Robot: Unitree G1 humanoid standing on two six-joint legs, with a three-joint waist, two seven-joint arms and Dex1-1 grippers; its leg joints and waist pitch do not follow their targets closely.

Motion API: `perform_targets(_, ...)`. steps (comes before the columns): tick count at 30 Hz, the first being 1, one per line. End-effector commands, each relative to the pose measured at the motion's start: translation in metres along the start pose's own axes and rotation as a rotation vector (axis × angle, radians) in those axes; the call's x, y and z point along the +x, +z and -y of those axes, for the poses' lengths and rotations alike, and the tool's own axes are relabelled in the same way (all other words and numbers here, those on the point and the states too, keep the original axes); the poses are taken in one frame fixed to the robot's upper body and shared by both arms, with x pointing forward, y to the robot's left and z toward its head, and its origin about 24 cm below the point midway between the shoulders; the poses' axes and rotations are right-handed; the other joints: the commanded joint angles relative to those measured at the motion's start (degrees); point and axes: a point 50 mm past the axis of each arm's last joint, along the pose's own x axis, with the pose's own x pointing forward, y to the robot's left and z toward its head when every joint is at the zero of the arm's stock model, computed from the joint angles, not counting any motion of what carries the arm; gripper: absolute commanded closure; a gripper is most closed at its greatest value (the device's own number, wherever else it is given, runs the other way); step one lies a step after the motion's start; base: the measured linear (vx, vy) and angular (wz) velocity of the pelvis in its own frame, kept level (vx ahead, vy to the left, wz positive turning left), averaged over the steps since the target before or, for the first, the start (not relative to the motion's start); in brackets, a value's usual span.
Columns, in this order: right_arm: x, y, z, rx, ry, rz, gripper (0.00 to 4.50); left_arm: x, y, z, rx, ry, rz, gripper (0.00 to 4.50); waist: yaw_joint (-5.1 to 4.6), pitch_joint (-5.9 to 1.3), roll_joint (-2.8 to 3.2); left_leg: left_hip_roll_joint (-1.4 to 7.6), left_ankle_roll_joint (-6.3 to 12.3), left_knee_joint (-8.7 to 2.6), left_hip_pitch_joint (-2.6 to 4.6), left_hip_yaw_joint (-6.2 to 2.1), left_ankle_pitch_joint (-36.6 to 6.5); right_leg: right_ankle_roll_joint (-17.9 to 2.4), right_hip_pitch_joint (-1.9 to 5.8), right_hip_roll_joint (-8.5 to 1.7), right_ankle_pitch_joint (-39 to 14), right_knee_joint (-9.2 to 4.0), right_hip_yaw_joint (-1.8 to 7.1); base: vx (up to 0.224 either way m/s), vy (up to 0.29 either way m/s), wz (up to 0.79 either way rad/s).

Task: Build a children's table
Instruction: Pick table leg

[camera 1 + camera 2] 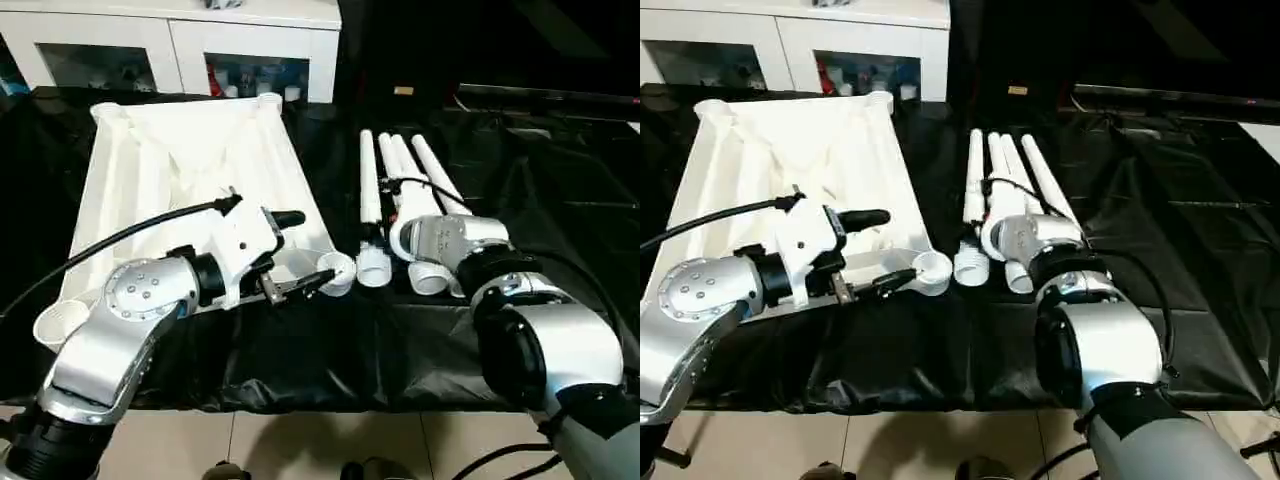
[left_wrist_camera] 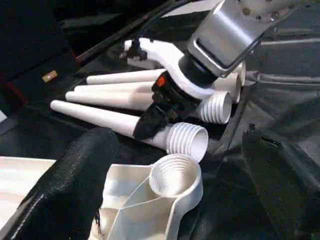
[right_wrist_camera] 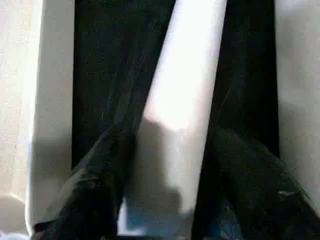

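OK, right gripper (image 2: 155,117) straddles a leg (image 3: 185,100), fingers apart, not clamped yet. Centre it, then close near the thread. Left gripper (image 1: 300,255) hangs wide open by the tabletop (image 1: 190,160) socket (image 2: 175,175).

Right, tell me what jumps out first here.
The big white tabletop lies ribbed side up on the black cloth, at the robot's left. Beside it four white legs lie side by side, the right gripper straddling one; the left gripper hovers open at the near corner socket.
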Motion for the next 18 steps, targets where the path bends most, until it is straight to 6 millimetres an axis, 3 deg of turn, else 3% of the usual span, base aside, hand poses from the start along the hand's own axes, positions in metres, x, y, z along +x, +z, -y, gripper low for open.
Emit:
perform_targets(1,-0.002,0.005,0.004,0.038,-0.009,0.029,1.98,-0.001,0.002,-0.001,-0.012,0.015,0.019,0.0,0.11,-4.91,0.5,0.51,-1.27,-3.73,-0.27,1.06,-9.32,-10.53,3.68,-2.83,-12.53,-3.81,1.46,0.0,0.0,0.0)
perform_targets(2,-0.003,0.007,0.005,0.068,0.0,0.046,2.08,0.0,0.003,-0.003,-0.013,0.036,0.04,0.0,0.04,-4.85,0.75,0.46,-1.19,-3.75,-0.32,1.04,-9.4,-10.71,3.68,-2.72,-12.05,-3.81,1.42,0.0,0.0,0.0)
perform_targets(3,-0.003,0.007,0.005,0.068,0.0,0.046,2.19,0.0,0.003,-0.003,-0.013,0.036,0.04,0.0,-0.01,-4.85,0.59,0.44,-1.08,-3.74,-0.36,1.05,-9.52,-10.7,3.74,-2.71,-12.09,-3.88,1.41,0.0,0.0,0.0)
perform_targets(4,-0.004,0.009,0.006,0.084,0.005,0.057,2.27,0.002,0.004,-0.004,-0.021,0.045,0.06,0.0,0.14,-4.85,1.28,0.42,-1.18,-3.72,-0.32,0.94,-9.74,-10.81,3.73,-2.81,-12.19,-3.78,1.42,0.0,0.0,0.0)
perform_targets(6,-0.005,0.014,0.008,0.096,0.004,0.089,2.43,0.004,0.008,-0.005,-0.032,0.051,0.084,0.0,0.07,-4.9,0.84,0.38,-1.11,-3.71,-0.31,1.0,-10.12,-10.98,3.76,-2.71,-12.4,-3.92,1.36,0.0,0.0,0.0)
perform_targets(9,-0.008,0.019,0.013,0.149,0.019,0.133,2.66,0.009,0.013,-0.008,-0.045,0.08,0.117,0.0,0.07,-4.94,1.64,0.39,-1.09,-3.64,-0.11,0.94,-10.88,-11.23,3.69,-2.57,-11.6,-3.95,1.3,0.0,0.0,0.0)
perform_targets(11,-0.009,0.021,0.015,0.162,0.027,0.158,2.78,0.01,0.013,-0.009,-0.05,0.086,0.121,0.0,0.13,-4.94,1.42,0.41,-0.9,-3.65,-0.19,0.9,-11.26,-11.66,3.77,-2.59,-11.4,-3.9,1.24,0.0,0.0,0.0)
perform_targets(12,-0.01,0.022,0.018,0.18,0.036,0.171,3.03,0.011,0.011,-0.013,-0.06,0.106,0.12,0.0,-0.03,-4.9,2.09,0.38,-0.88,-3.6,-0.12,0.9,-11.65,-11.93,3.68,-2.55,-11.12,-4.12,1.2,0.0,0.0,0.0)
perform_targets(13,-0.011,0.023,0.019,0.183,0.036,0.182,3.11,0.011,0.01,-0.014,-0.061,0.109,0.119,0.0,-0.04,-4.94,2.26,0.3,-0.82,-3.55,-0.17,0.82,-11.72,-12.08,3.8,-2.46,-10.79,-3.95,1.17,0.0,0.0,0.0)
perform_targets(14,-0.012,0.024,0.02,0.174,0.041,0.196,3.16,0.012,0.01,-0.015,-0.062,0.113,0.116,0.0,-0.03,-5.04,2.03,0.27,-0.63,-3.53,-0.13,0.85,-11.51,-12.19,3.91,-2.45,-10.45,-3.98,1.14,0.0,0.0,0.0)
perform_targets(15,-0.012,0.026,0.021,0.165,0.049,0.202,3.23,0.012,0.009,-0.016,-0.066,0.117,0.114,0.0,0.0,-5.02,2.31,0.26,-0.41,-3.51,-0.23,0.83,-11.24,-12.55,3.97,-2.52,-9.96,-3.97,1.17,0.0,0.0,0.0)
perform_targets(17,-0.014,0.028,0.021,0.15,0.063,0.206,3.47,0.013,0.009,-0.016,-0.066,0.114,0.116,0.0,0.02,-5.13,2.16,0.22,0.09,-3.44,-0.47,0.82,-10.09,-13.06,4.28,-2.56,-9.3,-3.87,1.19,0.0,0.0,0.0)
perform_targets(18,-0.014,0.032,0.018,0.053,0.074,0.239,3.55,0.014,0.01,-0.018,-0.045,0.131,0.115,0.0,0.06,-5.08,2.15,0.29,0.29,-3.45,-0.53,0.78,-10.07,-13.15,4.27,-2.61,-9.89,-3.97,1.13,0.0,0.0,0.0)
